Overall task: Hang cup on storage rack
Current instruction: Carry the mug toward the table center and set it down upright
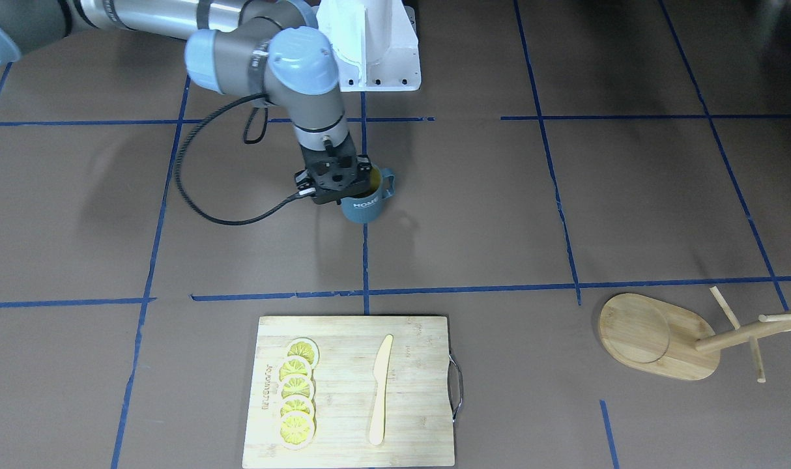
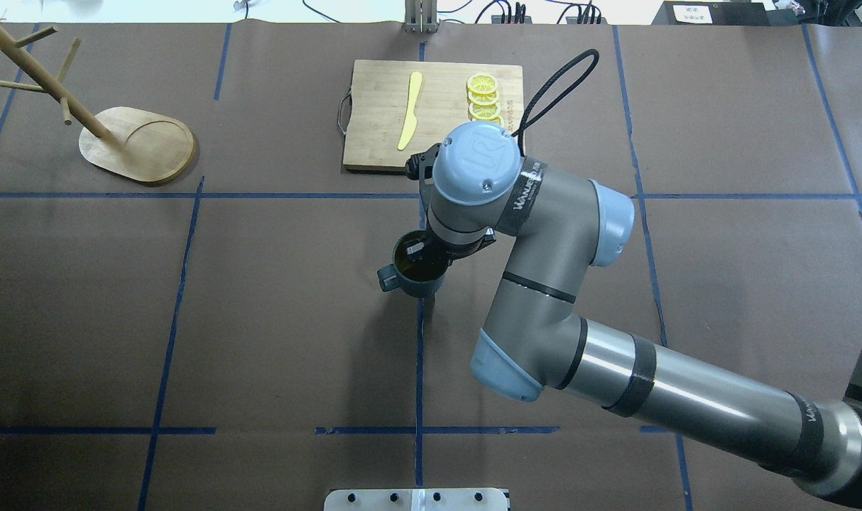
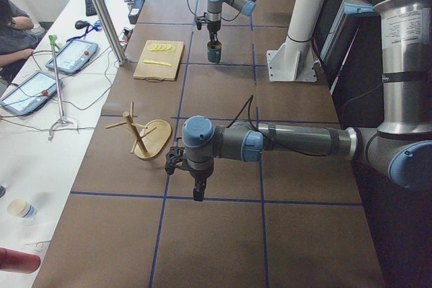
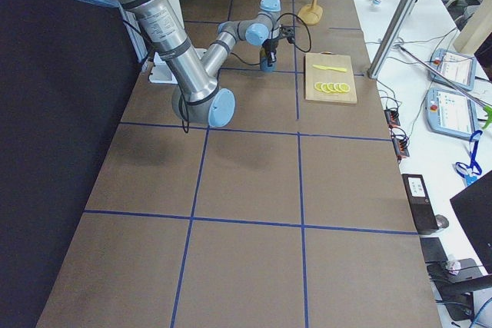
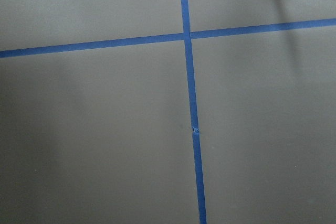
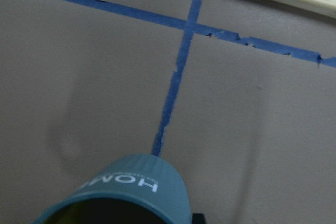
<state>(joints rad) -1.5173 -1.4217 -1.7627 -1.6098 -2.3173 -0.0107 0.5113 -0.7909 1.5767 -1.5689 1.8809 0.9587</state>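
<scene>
The dark teal cup (image 1: 367, 203) with white "HOME" lettering stands upright near the table's middle, its handle (image 1: 388, 184) towards the rack's side. It also shows in the overhead view (image 2: 411, 273) and in the right wrist view (image 6: 128, 184). My right gripper (image 1: 355, 187) comes down on the cup's rim and is shut on it. I cannot tell whether the cup rests on the table or hangs just above it. The bamboo storage rack (image 1: 656, 339) stands partway along the table's far edge, its pegs bare. My left gripper (image 3: 196, 192) points down near the rack; I cannot tell whether it is open or shut.
A bamboo cutting board (image 1: 415, 391) with a metal handle lies at the table's far edge from the robot. It carries several lemon slices (image 1: 296, 394) and a yellow knife (image 1: 380, 389). Blue tape lines (image 1: 365, 267) cross the brown table cover.
</scene>
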